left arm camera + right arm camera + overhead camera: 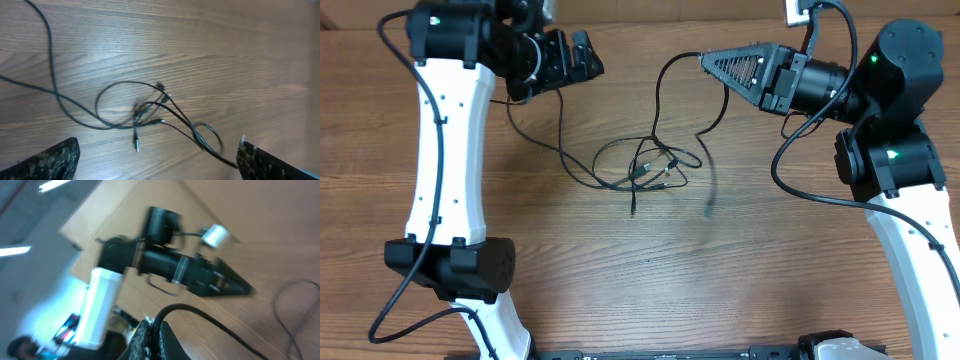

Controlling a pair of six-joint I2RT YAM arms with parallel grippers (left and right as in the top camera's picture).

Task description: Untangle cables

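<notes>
Cables (650, 168) lie knotted on the counter (650, 290) toward its far edge; right end effector (704, 60) clamps one strand, left end effector (159, 152) stands with fingers apart.

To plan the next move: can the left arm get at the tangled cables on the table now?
Probably yes. The left pincer is open and faces the cables, with nothing between them; the right pincer, shut on one strand, is off to the side.
</notes>
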